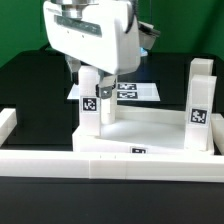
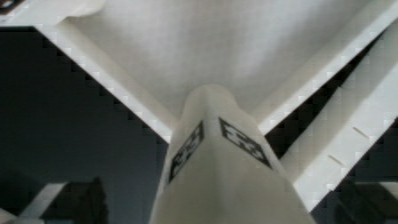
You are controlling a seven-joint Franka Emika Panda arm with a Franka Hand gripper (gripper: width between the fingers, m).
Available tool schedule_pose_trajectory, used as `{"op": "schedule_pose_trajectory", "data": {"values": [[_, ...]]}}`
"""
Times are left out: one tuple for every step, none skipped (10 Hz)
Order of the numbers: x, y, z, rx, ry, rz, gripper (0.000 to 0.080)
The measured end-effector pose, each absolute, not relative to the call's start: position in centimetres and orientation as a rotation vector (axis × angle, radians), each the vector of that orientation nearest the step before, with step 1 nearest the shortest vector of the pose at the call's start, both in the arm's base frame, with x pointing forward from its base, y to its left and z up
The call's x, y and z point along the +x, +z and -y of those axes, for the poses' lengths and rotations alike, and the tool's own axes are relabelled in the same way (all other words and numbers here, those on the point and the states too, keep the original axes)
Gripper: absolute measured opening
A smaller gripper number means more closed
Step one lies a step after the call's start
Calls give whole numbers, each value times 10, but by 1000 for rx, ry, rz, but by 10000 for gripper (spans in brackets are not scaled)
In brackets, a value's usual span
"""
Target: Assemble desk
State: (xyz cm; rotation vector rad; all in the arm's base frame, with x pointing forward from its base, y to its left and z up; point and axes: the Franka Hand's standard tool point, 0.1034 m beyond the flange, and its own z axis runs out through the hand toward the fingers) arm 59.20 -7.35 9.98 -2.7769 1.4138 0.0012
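- The end effector (image 1: 103, 88) hung over the near-left corner of the tabletop (image 1: 145, 128) as the exterior view had it; its fingers (image 2: 80, 60) stood spread wide to either side of a leg (image 1: 90, 95), gripping nothing; whether the pads touched the leg I could not tell.
- That leg stood upright in its corner socket; in the wrist view its top (image 2: 210, 100) rose between the spread fingers, two tagged faces showing.
- A second leg (image 1: 200, 95) stood upright at the exterior view's right corner, well apart from the first.
- The tabletop lay flat on the dark counter (image 1: 30, 85), just behind the low white barrier wall (image 1: 60, 160); the marker board (image 1: 135, 92) lay beyond it.
- My judgement on handling: rigid white plastic, light, smooth and rather slippery, not fragile; the square section offered flat opposing faces, so a hold across the upper part of a leg seemed best; a skewed hold might tilt it in the socket.
- No brand or readable writing anywhere; only black-and-white square tags on legs, tabletop rim and marker board.
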Motion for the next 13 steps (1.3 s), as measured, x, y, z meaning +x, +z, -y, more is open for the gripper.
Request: {"op": "schedule_pose_trajectory", "data": {"values": [[592, 100, 73, -2871, -2, -1230, 649], [593, 100, 73, -2937, -10, -1086, 649], [593, 100, 74, -2993, -13, -930, 649], [593, 100, 75, -3047, -13, -754, 649], [592, 100, 75, -3079, -12, -648, 649], [592, 100, 75, -3113, -8, -534, 649], [592, 100, 73, -3138, -4, -461, 649], [592, 100, 74, -3164, 1, -314, 649], [591, 100, 74, -3174, 4, -197, 649], [591, 99, 74, -3178, 7, -116, 649], [591, 99, 75, -3178, 7, -118, 649], [591, 99, 75, -3178, 7, -119, 522], [591, 99, 75, -3178, 7, -119, 371]]}}
